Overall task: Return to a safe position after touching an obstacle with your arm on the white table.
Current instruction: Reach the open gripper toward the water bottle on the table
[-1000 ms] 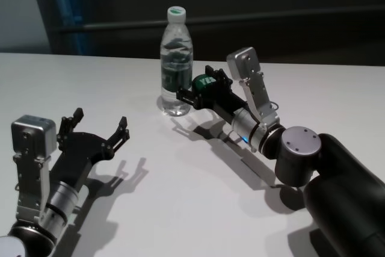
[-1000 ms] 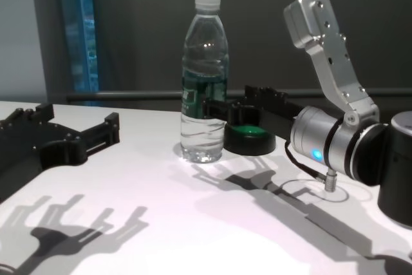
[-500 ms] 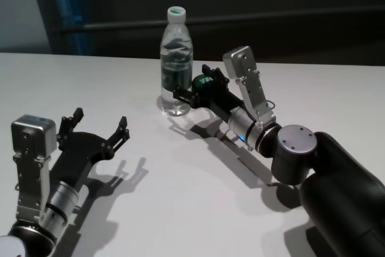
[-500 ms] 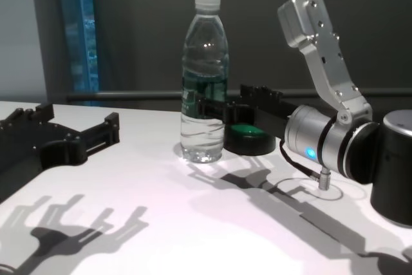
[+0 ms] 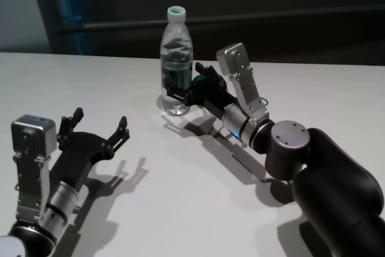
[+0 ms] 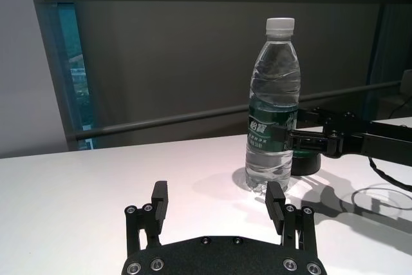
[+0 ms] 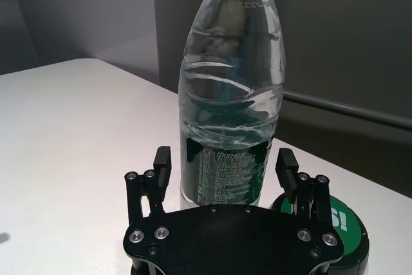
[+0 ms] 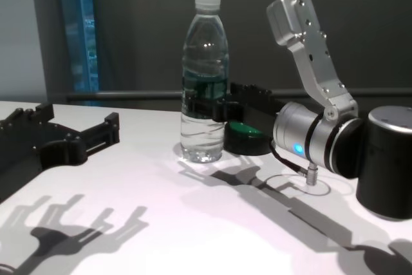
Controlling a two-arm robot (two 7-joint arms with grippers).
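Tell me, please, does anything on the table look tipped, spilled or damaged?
Nothing stands out. The bottle stands upright and capped on the table, with no water spilled. The open right claw sits at its label band; the left claw rests open, well away.

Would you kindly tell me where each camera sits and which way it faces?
Head: high, looking down at the table; both arms show.
Chest: low, facing forward; right forearm, left gripper.
Left wrist: behind its open gripper, facing the bottle.
Right wrist: behind the open right gripper, its fingers either side of the bottle.
All four share the bottle.
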